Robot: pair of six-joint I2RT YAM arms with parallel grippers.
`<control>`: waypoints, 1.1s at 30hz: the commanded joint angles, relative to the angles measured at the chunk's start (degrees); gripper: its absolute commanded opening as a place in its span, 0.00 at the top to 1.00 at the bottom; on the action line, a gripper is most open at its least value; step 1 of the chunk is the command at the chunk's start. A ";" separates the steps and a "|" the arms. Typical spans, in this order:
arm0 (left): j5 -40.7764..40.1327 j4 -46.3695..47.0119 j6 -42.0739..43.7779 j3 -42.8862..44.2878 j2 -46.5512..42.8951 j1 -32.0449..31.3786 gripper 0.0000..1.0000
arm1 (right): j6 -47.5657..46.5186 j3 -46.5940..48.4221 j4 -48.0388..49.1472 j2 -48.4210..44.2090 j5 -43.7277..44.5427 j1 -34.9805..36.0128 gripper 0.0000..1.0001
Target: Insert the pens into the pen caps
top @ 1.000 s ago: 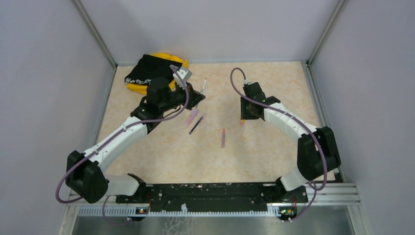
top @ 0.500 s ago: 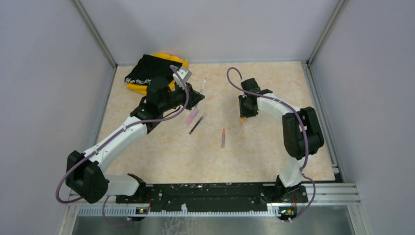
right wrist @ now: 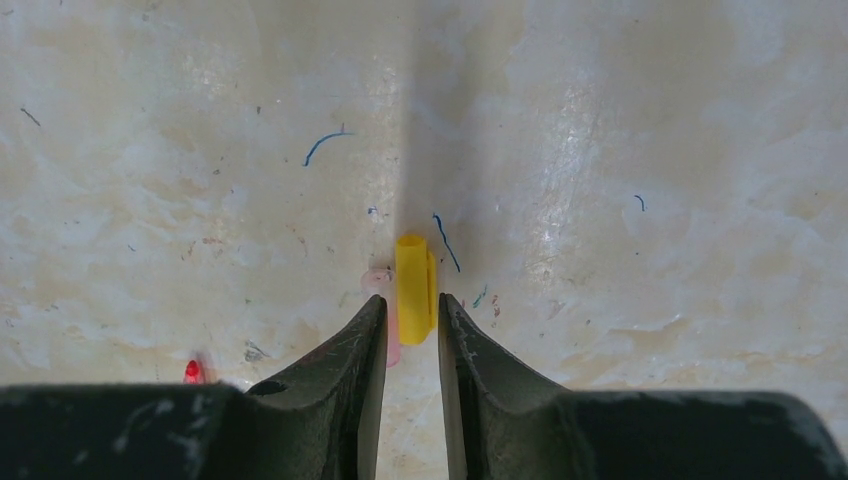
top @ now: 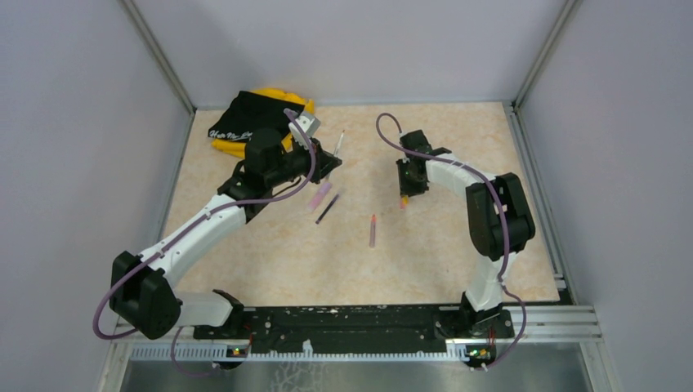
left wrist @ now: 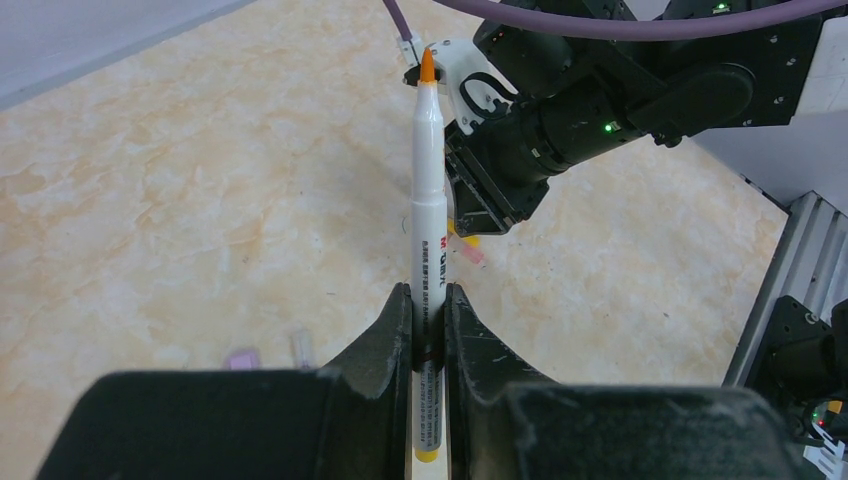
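Yellow cap (right wrist: pixel 415 285) lies partway between parted fingertips (right wrist: pixel 368 335) of the right gripper (right wrist: pixel 412 300)

A pale beige, marble-patterned tabletop (top: pixel 425 261) fills the enclosure, bounded by plain grey wall panels (top: pixel 351 49). In its far left corner a crumpled black fabric piece with white lettering (top: pixel 245 114) lies on top of a yellow object (top: pixel 222 147). Thin blue ink scribbles (right wrist: pixel 322 145) and small specks mark the surface. A ribbed aluminium rail (top: pixel 564 322) runs along the near edge.

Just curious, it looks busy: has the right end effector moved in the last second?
Yes: the right end effector slid slightly left, toward the pinkish-red pen.
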 commanded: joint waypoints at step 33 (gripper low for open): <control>1.32 -0.17 0.59 0.66 -0.77 0.79 1.00 | -2.67 -1.78 0.74 -2.39 1.91 -0.30 0.88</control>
